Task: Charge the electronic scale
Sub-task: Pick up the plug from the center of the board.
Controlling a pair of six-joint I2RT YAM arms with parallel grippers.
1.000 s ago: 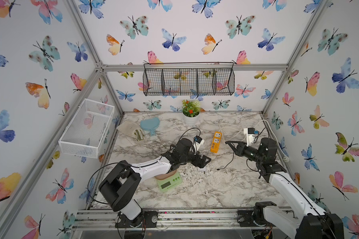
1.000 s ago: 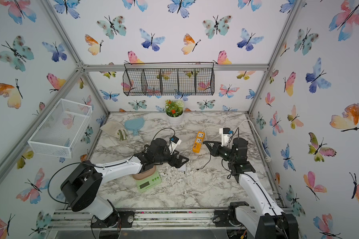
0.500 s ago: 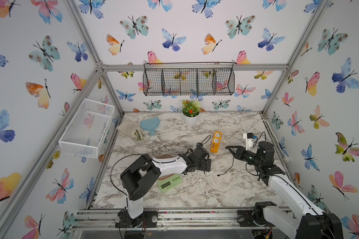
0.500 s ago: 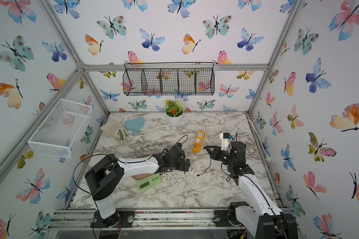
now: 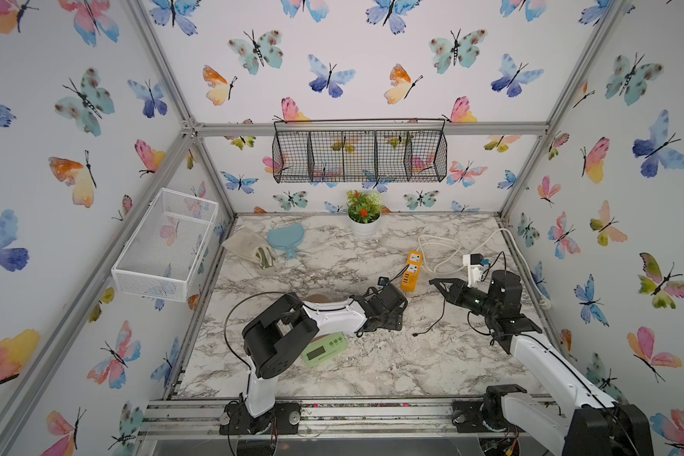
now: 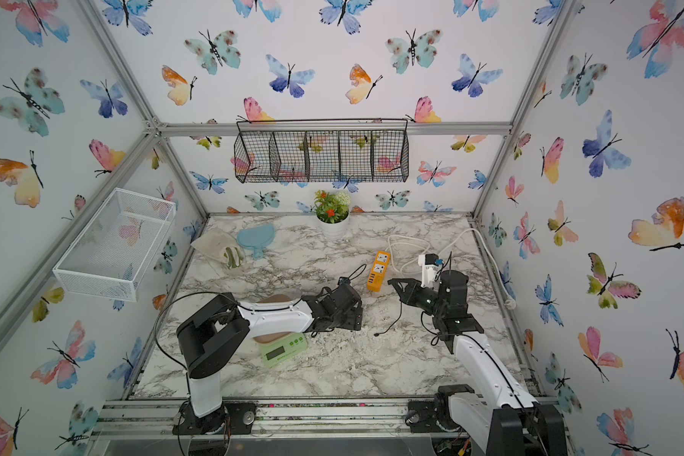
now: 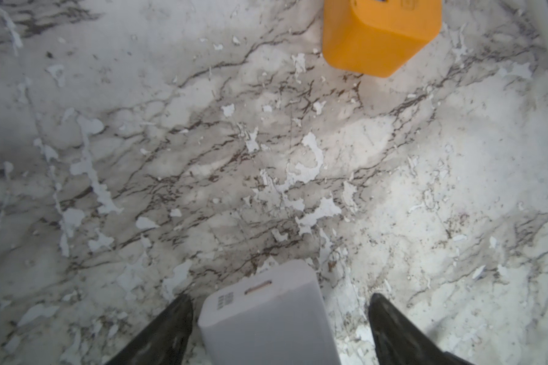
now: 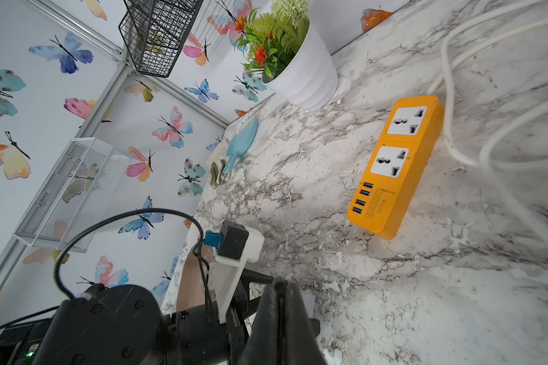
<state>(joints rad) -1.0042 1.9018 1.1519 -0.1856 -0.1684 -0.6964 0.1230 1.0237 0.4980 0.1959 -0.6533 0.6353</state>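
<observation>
Marble top, white charger between wide-spread left fingers

Low over the marble table [image 5: 372,367], near its middle: left gripper [image 7: 279,298], spread wide. Between its black fingertips [image 7: 174,322], in the left wrist view, a white charger block [image 7: 266,319] lying on the marble. Close against one fingertip, perhaps touching; clearly apart from the other. Loosely bracketed, not clamped. Further along the table beyond the block, the near end of the orange power strip [image 7: 380,34], apart from block and fingers alike.

To the right of the strip in both top views: right gripper [image 5: 435,282], raised above the table, pointed toward the strip, fingers pressed flat together. Below it a thin black cable [image 5: 437,320], curving down to a loose plug end on the marble. Pinched between those fingers or merely hanging by them: impossible to tell.

Toward the front left of the table: pale green electronic scale [image 5: 326,350], flat on the marble, display and buttons facing up. Partly covered by the left arm, with a sliver of its beige-pink tray showing behind that arm. Well apart from the power strip.
</observation>
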